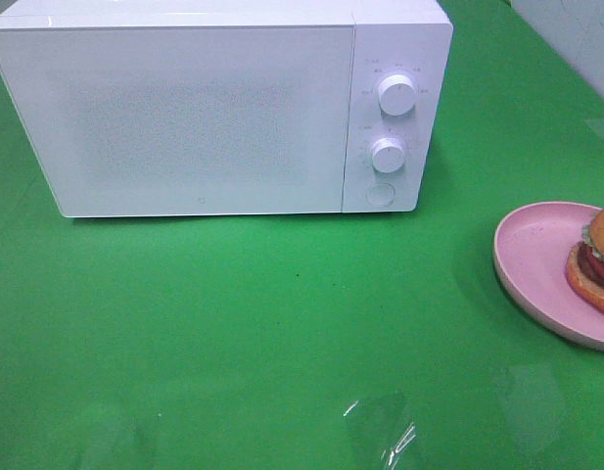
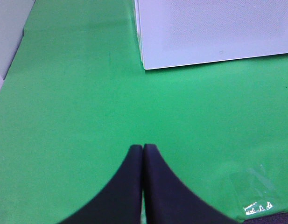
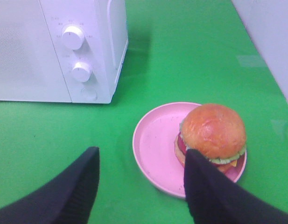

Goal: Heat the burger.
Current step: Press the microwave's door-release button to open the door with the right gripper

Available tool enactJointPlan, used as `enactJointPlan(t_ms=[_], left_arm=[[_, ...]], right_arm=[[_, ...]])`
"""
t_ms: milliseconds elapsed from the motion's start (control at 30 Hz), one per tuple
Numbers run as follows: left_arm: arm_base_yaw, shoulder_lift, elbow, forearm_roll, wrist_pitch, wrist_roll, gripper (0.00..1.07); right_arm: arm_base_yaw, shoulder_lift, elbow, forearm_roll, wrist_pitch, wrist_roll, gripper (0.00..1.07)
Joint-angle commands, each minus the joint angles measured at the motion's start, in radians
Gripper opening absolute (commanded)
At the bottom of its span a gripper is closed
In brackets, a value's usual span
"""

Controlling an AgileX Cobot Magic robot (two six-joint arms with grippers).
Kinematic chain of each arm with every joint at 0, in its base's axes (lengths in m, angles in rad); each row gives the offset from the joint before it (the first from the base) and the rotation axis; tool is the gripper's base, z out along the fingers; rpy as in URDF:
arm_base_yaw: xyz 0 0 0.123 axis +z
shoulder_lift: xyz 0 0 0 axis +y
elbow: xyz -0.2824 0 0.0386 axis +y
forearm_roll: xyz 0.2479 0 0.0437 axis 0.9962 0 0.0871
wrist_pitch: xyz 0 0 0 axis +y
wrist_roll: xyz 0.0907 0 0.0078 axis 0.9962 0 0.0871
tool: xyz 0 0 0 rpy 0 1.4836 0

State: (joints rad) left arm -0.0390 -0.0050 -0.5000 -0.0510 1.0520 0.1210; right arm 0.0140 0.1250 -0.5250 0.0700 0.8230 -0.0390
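Clearly, the burger [image 1: 597,259] is sitting on the pink plate [image 1: 536,250] at the exterior view's right edge, just ahead of the right gripper [image 3: 141,154], whose jaws are gaping empty. The left gripper [image 2: 143,147] is lying pinched together, farther away. The closed microwave [image 1: 184,108] is standing upper left across the green table [image 1: 282,323].

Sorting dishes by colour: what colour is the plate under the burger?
Pink plate; best in right wrist view.

A white microwave [image 1: 199,108], door shut, fills the upper left of the frame on the green bench [image 1: 233,323]. A pink plate [image 1: 536,253] sits at the right edge.
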Motion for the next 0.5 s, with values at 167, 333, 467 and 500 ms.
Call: enactJointPlan(t_ms=[167,333,467,500], left_arm=[[0.002,-0.026,0.002,0.002,-0.012,-0.005,0.00],[0.002,-0.026,0.002,0.002,-0.012,-0.005,0.00],[0.002,-0.026,0.002,0.002,-0.012,-0.005,0.00],[0.002,-0.026,0.002,0.002,-0.012,-0.005,0.00]], right_arm=[[0.001,0.294,-0.004,-0.002,-0.284,0.001,0.53],[0.001,0.462,-0.004,-0.002,-0.440,0.001,0.50],[0.001,0.584,-0.004,-0.006,-0.545,0.001,0.43],[0.001,0.639,-0.004,-0.006,-0.596,0.001,0.37]])
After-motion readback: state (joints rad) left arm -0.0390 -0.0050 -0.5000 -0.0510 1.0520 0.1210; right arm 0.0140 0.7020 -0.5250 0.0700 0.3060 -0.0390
